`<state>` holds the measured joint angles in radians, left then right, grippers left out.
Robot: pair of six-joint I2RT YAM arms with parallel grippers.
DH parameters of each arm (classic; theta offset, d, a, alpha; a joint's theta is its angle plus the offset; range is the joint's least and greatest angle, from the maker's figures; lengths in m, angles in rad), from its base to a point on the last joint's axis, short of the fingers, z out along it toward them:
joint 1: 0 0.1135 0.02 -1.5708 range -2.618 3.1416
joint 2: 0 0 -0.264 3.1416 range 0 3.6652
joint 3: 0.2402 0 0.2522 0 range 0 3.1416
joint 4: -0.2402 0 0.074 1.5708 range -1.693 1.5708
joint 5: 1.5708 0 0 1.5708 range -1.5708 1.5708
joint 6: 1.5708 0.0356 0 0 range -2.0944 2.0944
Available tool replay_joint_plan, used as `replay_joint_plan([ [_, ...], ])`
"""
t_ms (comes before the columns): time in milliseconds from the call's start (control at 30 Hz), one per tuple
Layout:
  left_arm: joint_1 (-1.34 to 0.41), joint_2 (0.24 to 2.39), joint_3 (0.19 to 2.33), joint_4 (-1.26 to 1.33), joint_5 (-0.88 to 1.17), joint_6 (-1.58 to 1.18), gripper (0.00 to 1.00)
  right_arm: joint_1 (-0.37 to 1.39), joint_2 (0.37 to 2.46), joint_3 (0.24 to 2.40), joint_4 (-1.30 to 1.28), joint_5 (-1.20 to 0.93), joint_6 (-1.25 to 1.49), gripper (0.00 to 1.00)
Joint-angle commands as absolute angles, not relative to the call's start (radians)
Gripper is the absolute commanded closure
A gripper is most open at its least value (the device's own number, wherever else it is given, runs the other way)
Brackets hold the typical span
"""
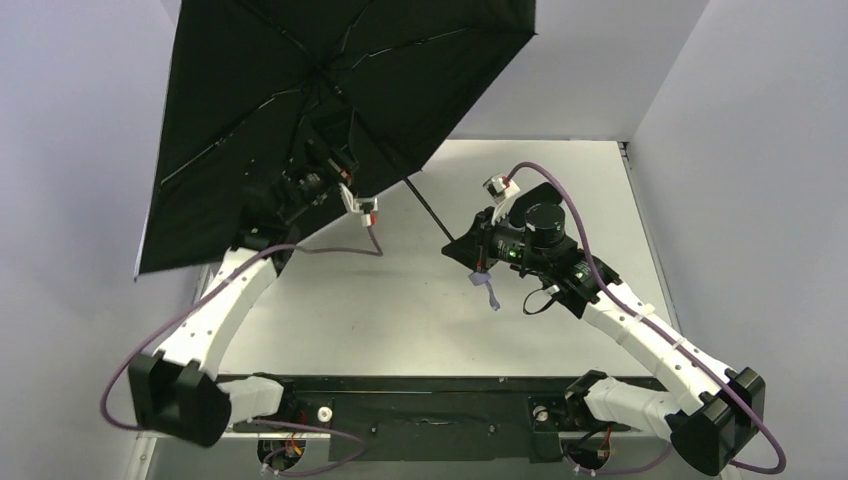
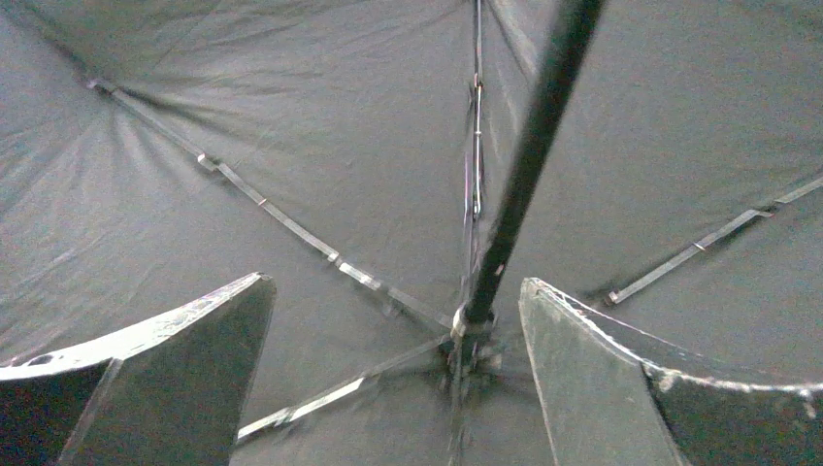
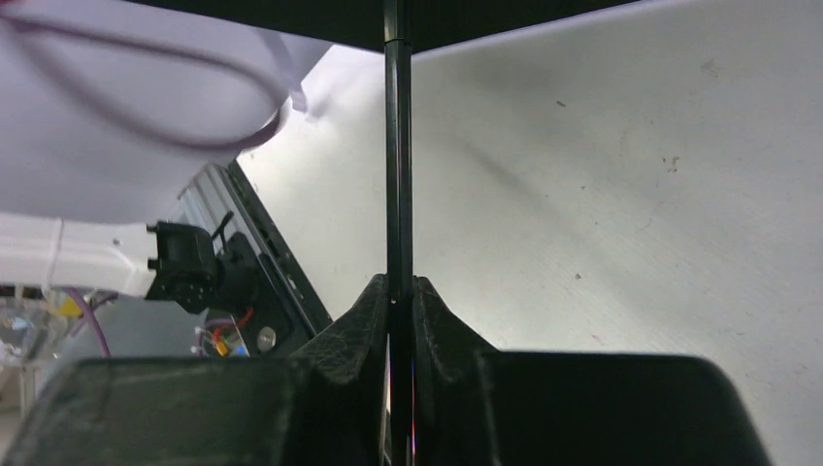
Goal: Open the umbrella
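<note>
The umbrella [image 1: 300,90] is spread open at the back left, its black underside facing the top camera. Its thin black shaft [image 1: 425,210] runs down to the right gripper [image 1: 458,245], which is shut on it; a lavender strap [image 1: 487,288] hangs below. In the right wrist view the shaft [image 3: 397,146] rises straight out of the closed right gripper [image 3: 400,282]. The left gripper [image 2: 394,282] is open under the canopy [image 2: 243,107], its fingers either side of the shaft [image 2: 529,165] and the hub [image 2: 466,325], not touching them. In the top view the left gripper [image 1: 318,170] is dark against the canopy.
White walls enclose the pale table [image 1: 420,320] on the left, back and right. The canopy overhangs the table's back left corner and the left wall. A black base rail [image 1: 430,400] runs along the near edge. The left arm [image 3: 97,252] shows in the right wrist view.
</note>
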<state>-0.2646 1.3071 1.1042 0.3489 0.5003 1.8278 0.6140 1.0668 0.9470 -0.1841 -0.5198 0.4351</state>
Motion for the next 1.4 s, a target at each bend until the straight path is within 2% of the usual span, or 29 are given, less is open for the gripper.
replay_joint_plan([
  [0, -0.311, 1.100, 1.065, 0.028, 0.481, 1.672, 0.02, 0.599, 1.065, 0.925, 0.109, -0.461, 0.588, 1.00],
  [133, -0.343, 0.994, 1.011, -0.120, 0.423, 1.471, 0.02, 0.599, 1.062, 0.907, 0.135, -0.449, 0.602, 1.00],
  [233, -0.413, 0.970, 1.083, -0.278, 0.326, 1.040, 0.00, 0.603, 1.052, 0.886, 0.140, -0.453, 0.585, 1.00],
  [267, -0.426, 0.983, 1.106, -0.303, 0.307, 0.830, 0.04, 0.605, 1.049, 0.882, 0.140, -0.452, 0.570, 1.00],
  [367, -0.458, 1.050, 1.221, -0.367, 0.269, 0.420, 0.09, 0.610, 1.038, 0.866, 0.129, -0.440, 0.543, 1.00],
  [467, -0.462, 1.100, 1.272, -0.345, 0.339, 0.044, 0.15, 0.614, 1.034, 0.855, 0.124, -0.436, 0.527, 1.00],
  [600, -0.466, 1.156, 1.250, -0.129, 0.325, -0.301, 0.16, 0.617, 1.027, 0.847, 0.093, -0.435, 0.501, 1.00],
  [733, -0.468, 1.227, 1.246, -0.022, 0.330, -0.505, 0.19, 0.623, 1.013, 0.839, 0.073, -0.422, 0.480, 1.00],
  [967, -0.465, 1.347, 1.279, 0.095, 0.282, -0.689, 0.19, 0.644, 0.993, 0.852, -0.022, -0.421, 0.400, 1.00],
  [1100, -0.462, 1.417, 1.311, 0.130, 0.276, -0.800, 0.22, 0.657, 0.986, 0.854, -0.059, -0.419, 0.366, 1.00],
  [1167, -0.459, 1.439, 1.317, 0.144, 0.268, -0.830, 0.29, 0.659, 0.982, 0.855, -0.073, -0.406, 0.352, 1.00],
  [1233, -0.457, 1.457, 1.326, 0.157, 0.270, -0.845, 0.42, 0.660, 0.979, 0.857, -0.084, -0.396, 0.348, 1.00],
  [1267, -0.456, 1.467, 1.331, 0.170, 0.276, -0.847, 0.53, 0.660, 0.978, 0.858, -0.090, -0.394, 0.346, 1.00],
  [1300, -0.456, 1.472, 1.334, 0.194, 0.295, -0.834, 0.60, 0.660, 0.977, 0.860, -0.093, -0.394, 0.341, 0.99],
  [1333, -0.458, 1.478, 1.340, 0.208, 0.307, -0.825, 0.74, 0.660, 0.975, 0.861, -0.102, -0.392, 0.332, 0.95],
  [1367, -0.458, 1.480, 1.346, 0.225, 0.326, -0.807, 0.77, 0.659, 0.972, 0.864, -0.107, -0.389, 0.327, 0.90],
])
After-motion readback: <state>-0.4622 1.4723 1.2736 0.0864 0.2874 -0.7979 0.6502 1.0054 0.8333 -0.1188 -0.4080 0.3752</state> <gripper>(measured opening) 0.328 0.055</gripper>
